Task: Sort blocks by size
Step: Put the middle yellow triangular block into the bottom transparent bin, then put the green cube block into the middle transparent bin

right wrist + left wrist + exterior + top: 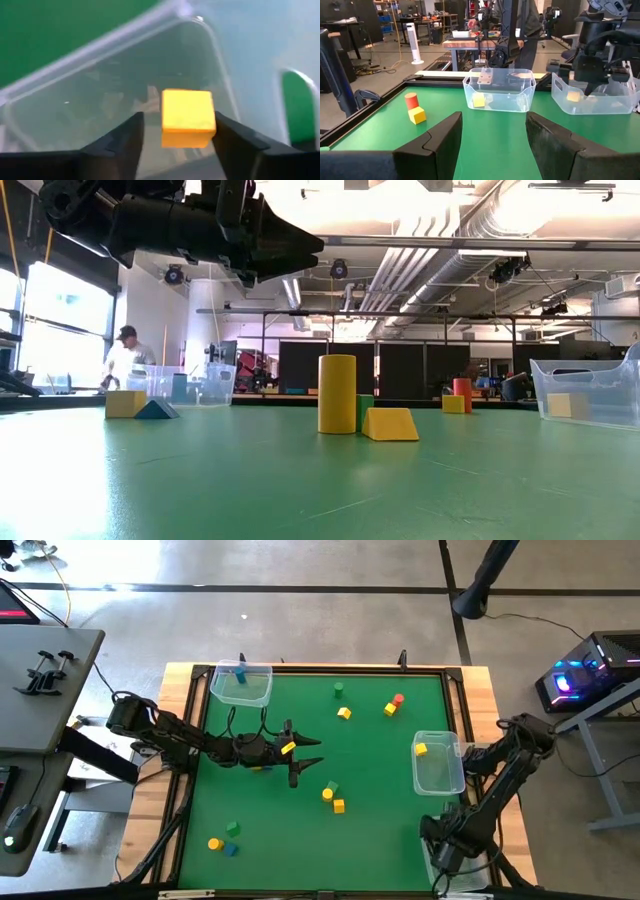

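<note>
Right gripper (175,135) over tub (438,765) at table's right edge.
Jaws spread, yellow cube (188,117) between and below them, inside tub. Left gripper (492,137) mid-table, jaws spread, empty.

Legible text, labels, brands, numbers, signs: none found in any view. Blocks (339,805), clear tubs (438,762) and green surface (380,830) carry no readable markings; background room fixtures show no lettering that can be made out.
</note>
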Robot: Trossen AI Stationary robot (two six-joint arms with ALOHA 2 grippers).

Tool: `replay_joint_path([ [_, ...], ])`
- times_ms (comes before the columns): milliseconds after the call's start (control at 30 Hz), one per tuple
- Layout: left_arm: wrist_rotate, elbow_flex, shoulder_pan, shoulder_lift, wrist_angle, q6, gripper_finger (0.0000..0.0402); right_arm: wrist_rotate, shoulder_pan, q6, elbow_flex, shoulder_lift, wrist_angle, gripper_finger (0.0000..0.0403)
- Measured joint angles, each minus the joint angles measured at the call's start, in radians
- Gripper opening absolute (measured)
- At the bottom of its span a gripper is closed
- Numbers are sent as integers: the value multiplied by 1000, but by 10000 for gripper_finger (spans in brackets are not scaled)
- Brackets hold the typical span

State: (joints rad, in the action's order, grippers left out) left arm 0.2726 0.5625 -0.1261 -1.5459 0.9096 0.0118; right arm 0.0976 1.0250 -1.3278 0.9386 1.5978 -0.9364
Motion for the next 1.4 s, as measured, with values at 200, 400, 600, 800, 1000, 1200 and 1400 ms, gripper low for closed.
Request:
replay_joint_path([
  [200,0,0,0,0,2,-8,207,32,-4,-46,97,0,-193,272],
  [400,0,0,0,0,10,-11,207,-138,-4,-67,290,0,-410,275],
  [600,0,0,0,0,10,-19,207,-548,-16,-23,416,-1,-474,276],
  [800,0,0,0,0,11,-19,207,-678,-85,237,332,-3,-276,276],
  [1000,0,0,0,0,11,-18,207,-683,-210,517,148,-23,138,268],
  [1200,0,0,0,0,10,-18,207,-540,-333,738,10,-23,483,266],
  [1400,0,0,0,0,8,-19,207,-497,-411,905,-79,-23,660,265],
])
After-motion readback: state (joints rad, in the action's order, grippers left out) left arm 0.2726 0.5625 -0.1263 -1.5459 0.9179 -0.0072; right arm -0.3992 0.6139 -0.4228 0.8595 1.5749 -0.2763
